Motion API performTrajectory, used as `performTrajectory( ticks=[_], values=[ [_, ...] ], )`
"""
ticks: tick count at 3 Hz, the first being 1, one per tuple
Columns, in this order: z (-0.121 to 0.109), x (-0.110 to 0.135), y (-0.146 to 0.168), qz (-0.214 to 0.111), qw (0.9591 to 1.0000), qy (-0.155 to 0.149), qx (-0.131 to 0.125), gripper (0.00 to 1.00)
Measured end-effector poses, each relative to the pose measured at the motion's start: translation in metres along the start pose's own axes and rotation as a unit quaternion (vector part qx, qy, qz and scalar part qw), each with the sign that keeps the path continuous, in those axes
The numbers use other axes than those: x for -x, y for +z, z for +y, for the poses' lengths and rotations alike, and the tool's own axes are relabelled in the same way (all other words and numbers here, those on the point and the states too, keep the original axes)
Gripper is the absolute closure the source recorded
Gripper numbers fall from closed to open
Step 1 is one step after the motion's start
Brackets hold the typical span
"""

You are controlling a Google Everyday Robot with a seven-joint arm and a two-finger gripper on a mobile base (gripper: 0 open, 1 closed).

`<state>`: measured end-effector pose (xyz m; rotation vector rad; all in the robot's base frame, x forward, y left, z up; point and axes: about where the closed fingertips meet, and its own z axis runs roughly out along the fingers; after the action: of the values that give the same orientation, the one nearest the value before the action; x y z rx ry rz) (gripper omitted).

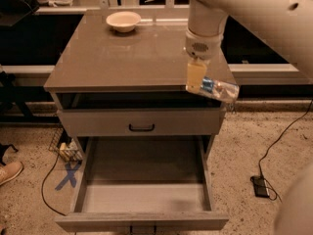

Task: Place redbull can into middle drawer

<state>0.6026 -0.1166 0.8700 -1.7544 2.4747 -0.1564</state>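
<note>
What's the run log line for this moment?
gripper: shut on redbull can, by cabinet top front right edge | middle drawer: open, can not yet inside | cream bowl: cabinet top, rear
</note>
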Motion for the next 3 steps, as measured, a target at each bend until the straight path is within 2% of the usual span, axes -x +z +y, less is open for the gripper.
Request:
performTrajectory(
  ticks=[1,2,3],
  values=[
    [0.051,-0.018,0.035,-0.039,0.9952,0.06,0.067,0.95],
    [0.11,-0.011,0.086,-0.135,0.9713,0.123,0.152,0.96],
    [0.108,-0.004,0.08,-0.149,0.9679,0.131,0.155,0.96]
  ],
)
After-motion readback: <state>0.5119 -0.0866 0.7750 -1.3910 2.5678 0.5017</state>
